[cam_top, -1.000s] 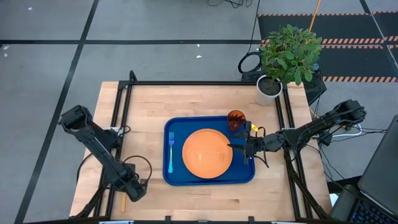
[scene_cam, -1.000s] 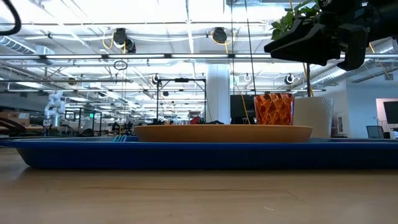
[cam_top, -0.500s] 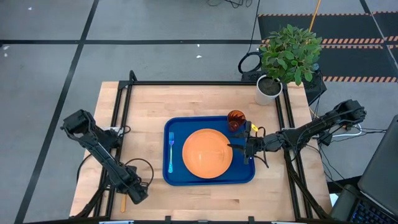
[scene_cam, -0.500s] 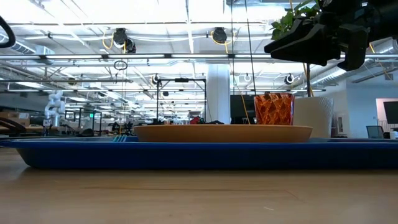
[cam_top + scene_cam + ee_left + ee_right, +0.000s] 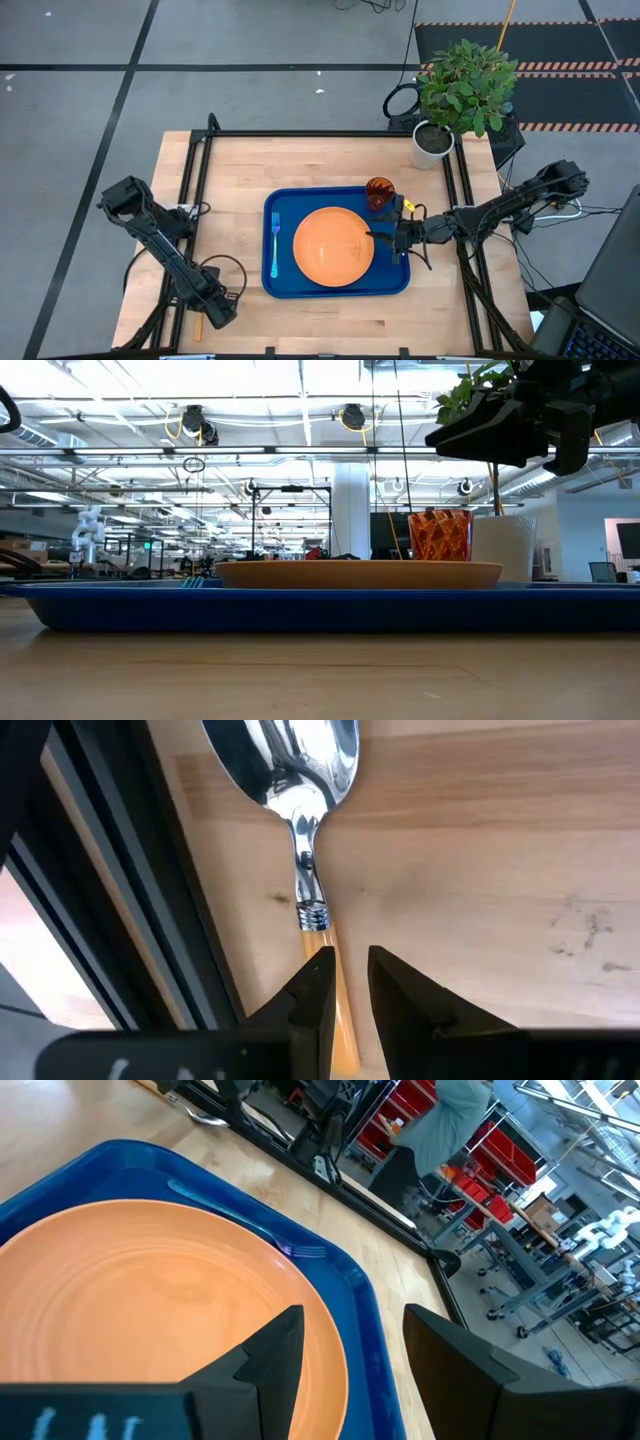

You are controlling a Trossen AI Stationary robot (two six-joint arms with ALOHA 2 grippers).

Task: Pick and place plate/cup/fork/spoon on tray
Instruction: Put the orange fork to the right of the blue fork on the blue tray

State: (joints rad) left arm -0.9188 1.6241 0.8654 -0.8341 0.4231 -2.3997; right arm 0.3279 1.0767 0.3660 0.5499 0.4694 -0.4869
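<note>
We have the left gripper (image 5: 345, 982) low on the counter (image 5: 480, 870), jaws part open just above the orange handle of the spoon (image 5: 305, 840), whose long axis runs straight ahead.

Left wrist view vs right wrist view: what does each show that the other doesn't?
Left wrist only: a close view of the spoon with shiny silver bowl and orange handle lying on the wooden table, its handle just below the left end effector fingers.

Right wrist only: the round flat orange plate and thin light-blue plastic fork on the large blue rectangular tray, the open right end effector above the plate, and a person in the room beyond.

Both: the spoon and the wooden tabletop.
</note>
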